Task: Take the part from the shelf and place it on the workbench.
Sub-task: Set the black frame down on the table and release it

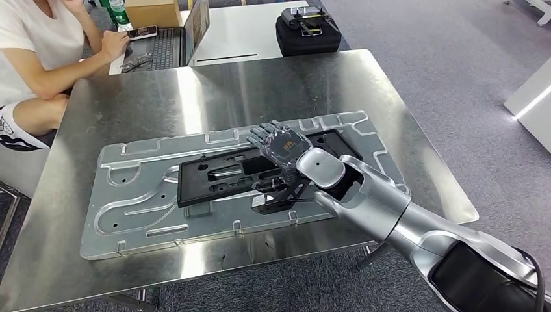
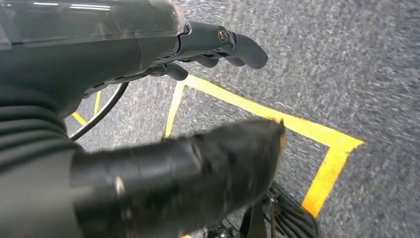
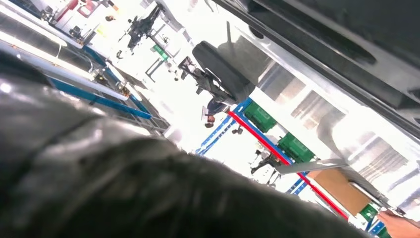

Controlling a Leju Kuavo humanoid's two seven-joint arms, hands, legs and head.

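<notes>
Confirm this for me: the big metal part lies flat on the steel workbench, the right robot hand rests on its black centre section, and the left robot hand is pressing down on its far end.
Not quite. The metal part lies flat on the workbench with the right robot hand over its black centre section, as the head view shows. But the left robot hand touches nothing: the left wrist view shows it hanging over the carpeted floor.

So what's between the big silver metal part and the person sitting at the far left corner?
Bare steel: in the head view, only the shiny workbench top lies between the flat silver stamped metal part and the seated person in white.
</notes>
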